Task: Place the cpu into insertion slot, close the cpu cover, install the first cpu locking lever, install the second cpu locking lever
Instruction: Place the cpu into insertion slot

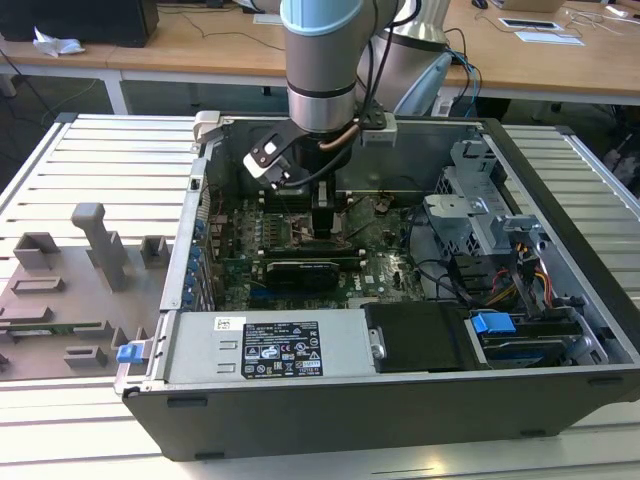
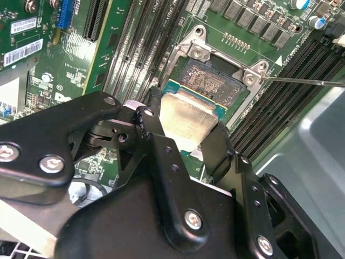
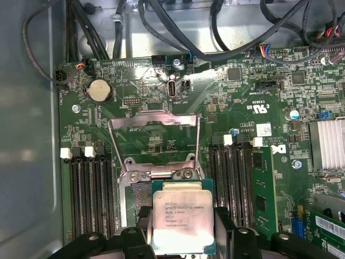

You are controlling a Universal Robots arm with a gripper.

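Observation:
The cpu (image 3: 182,218), a pale metal-topped square chip, sits between the two black fingers (image 3: 141,222) of my gripper (image 3: 182,229), which is shut on its opposite edges. In the second wrist view the cpu (image 2: 188,114) hangs slightly tilted just over the near part of the insertion slot (image 2: 207,75), whose dark centre shows beyond it. The cpu cover (image 3: 153,141), a thin silvery frame, stands swung open behind the insertion slot (image 3: 137,195). A thin locking lever (image 2: 302,82) sticks out beside the socket. In the exterior view my gripper (image 1: 323,225) reaches down onto the green motherboard (image 1: 385,270).
Long black memory slots (image 3: 89,194) flank the socket on both sides. Cables (image 3: 178,32) hang over the board's far edge. The open computer case (image 1: 330,400) holds a power supply (image 1: 270,350) and a drive cage (image 1: 480,215). A grey fixture plate (image 1: 70,290) lies at the exterior view's left.

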